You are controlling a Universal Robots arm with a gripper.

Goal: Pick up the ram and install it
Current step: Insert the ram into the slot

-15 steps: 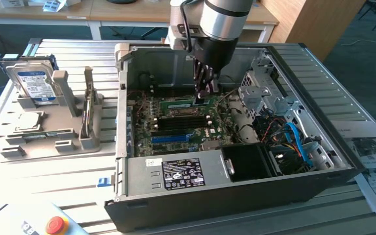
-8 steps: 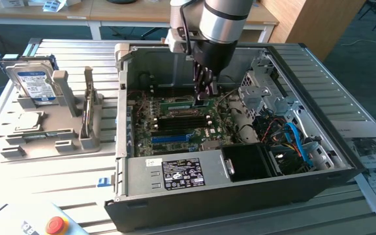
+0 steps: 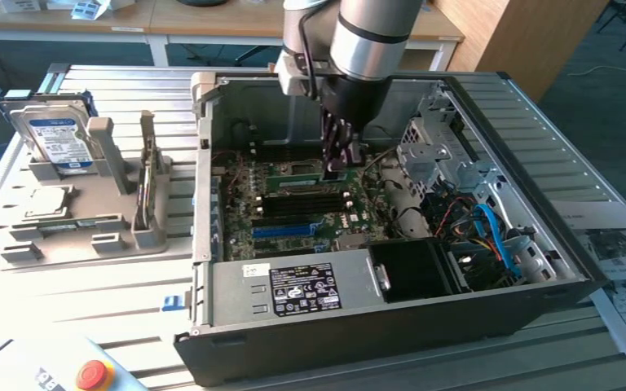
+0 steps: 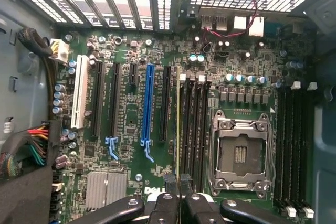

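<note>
Fingers pinched tight on the ram, which you see edge-on as a thin green strip over the black memory slots, beside the processor socket, inside the computer case.

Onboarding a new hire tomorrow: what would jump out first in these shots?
A grey robot arm reaches down into the open black computer case in the middle of the exterior view. In the wrist view its tool grips a thin green ram stick edge-on over the black memory slots, beside the empty silver processor socket. On the exterior view's left, a hard drive with a blue-and-white label stands in a grey holder.
</note>
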